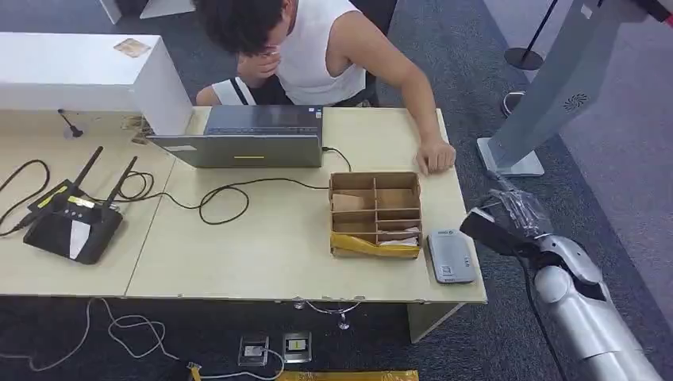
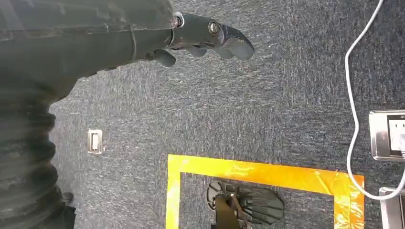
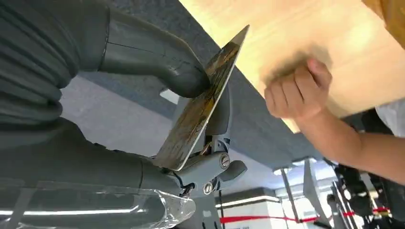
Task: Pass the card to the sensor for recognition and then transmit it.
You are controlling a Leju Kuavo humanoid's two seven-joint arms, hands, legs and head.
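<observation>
A thin card (image 3: 198,107) with a dark, glossy face is pinched edge-on between the thumb (image 3: 157,59) and the fingers of my right hand (image 1: 498,227). That hand hovers just off the table's right edge, a short way right of the grey card sensor (image 1: 450,256) lying flat at the table's front right corner. My left hand (image 2: 205,38) hangs over the carpet with its fingers loosely extended and nothing in them.
A cardboard divider box (image 1: 374,214) stands left of the sensor. A person leans over the far side with a fist (image 1: 435,155) on the table (image 1: 262,254), beside a laptop (image 1: 248,143). A router (image 1: 70,222) and cables lie left; a grey kiosk stand (image 1: 548,95) is right.
</observation>
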